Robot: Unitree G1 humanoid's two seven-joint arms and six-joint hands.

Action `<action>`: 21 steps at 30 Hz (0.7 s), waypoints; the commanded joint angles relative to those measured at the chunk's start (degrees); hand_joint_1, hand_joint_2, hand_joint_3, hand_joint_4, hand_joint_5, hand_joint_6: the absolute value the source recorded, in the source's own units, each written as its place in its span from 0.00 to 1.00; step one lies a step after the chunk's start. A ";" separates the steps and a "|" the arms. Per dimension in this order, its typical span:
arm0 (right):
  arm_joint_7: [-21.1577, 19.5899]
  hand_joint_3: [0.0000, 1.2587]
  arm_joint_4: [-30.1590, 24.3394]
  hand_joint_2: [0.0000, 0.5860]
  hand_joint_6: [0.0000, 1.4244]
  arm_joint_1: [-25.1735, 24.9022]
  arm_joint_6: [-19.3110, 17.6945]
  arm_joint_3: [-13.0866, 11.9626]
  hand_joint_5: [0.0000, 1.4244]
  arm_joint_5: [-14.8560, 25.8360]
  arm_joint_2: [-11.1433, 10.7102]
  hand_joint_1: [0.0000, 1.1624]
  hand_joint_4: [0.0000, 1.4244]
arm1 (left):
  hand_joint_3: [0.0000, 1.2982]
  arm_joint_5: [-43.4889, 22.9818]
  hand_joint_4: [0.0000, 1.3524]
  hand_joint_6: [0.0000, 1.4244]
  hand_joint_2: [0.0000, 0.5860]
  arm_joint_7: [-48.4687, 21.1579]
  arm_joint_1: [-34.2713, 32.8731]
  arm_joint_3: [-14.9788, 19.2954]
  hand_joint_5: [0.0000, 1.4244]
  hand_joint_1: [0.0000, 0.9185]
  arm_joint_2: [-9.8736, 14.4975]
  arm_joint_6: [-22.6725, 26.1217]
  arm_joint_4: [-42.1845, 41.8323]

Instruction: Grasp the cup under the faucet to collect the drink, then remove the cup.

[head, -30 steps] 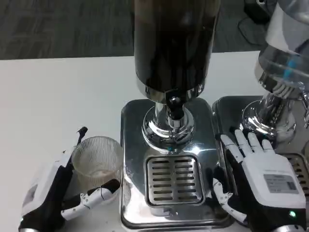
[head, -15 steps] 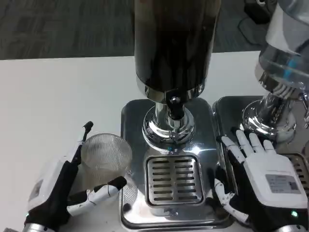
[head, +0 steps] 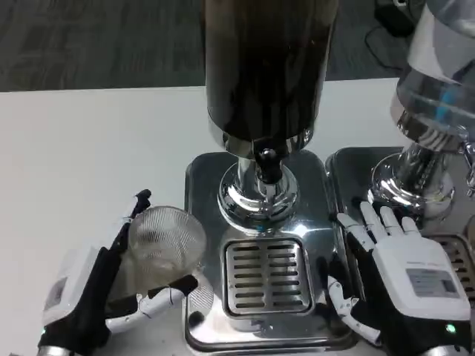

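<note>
White table (head: 89, 141), left hand (head: 89, 297) gripping ribbed cup (head: 165, 239), right hand (head: 397, 271) spread, label unreadable

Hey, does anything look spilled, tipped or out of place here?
No spill shows. The clear cup in the left hand sits left of the drip grille, not under the faucet. The right hand rests on the neighbouring dispenser's tray.

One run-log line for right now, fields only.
left robot hand: grips cup | cup: left of drip grate, not under faucet | right robot hand: open, on the dispenser bases
</note>
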 commanded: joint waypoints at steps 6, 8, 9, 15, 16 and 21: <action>0.86 0.13 -0.67 0.92 0.02 -0.43 -0.51 -0.74 0.00 1.00 -0.36 0.33 0.00 | 0.17 2.50 0.18 0.32 0.28 5.40 0.81 0.00 0.35 0.56 -0.01 -0.21 -0.93; 0.76 0.13 -0.62 0.92 0.02 -0.40 -0.57 -0.80 0.00 1.10 -0.41 0.33 0.00 | 0.19 2.78 0.20 0.35 0.28 6.23 0.90 -0.10 0.38 0.56 0.04 -0.15 -1.04; 0.80 0.13 -0.60 0.92 0.02 -0.40 -0.59 -0.85 0.00 1.23 -0.43 0.33 0.00 | 0.20 2.87 0.21 0.36 0.28 6.50 0.92 -0.13 0.39 0.56 0.05 -0.11 -1.08; 0.66 0.13 -0.65 0.92 0.03 -0.46 -0.70 -0.85 0.00 1.18 -0.59 0.33 0.00 | 0.22 3.58 0.23 0.40 0.29 8.22 1.02 -0.05 0.42 0.57 0.03 -0.26 -1.33; 0.61 0.13 -0.67 0.92 0.03 -0.46 -0.68 -0.82 0.00 1.14 -0.59 0.33 0.00 | 0.22 3.67 0.23 0.40 0.29 8.42 1.03 -0.03 0.42 0.57 0.03 -0.31 -1.32; 0.71 0.13 -0.65 0.92 0.03 -0.47 -0.61 -0.76 0.00 1.26 -0.52 0.33 0.00 | 0.24 4.18 0.25 0.45 0.28 9.43 1.12 -0.02 0.45 0.58 0.06 -0.38 -1.47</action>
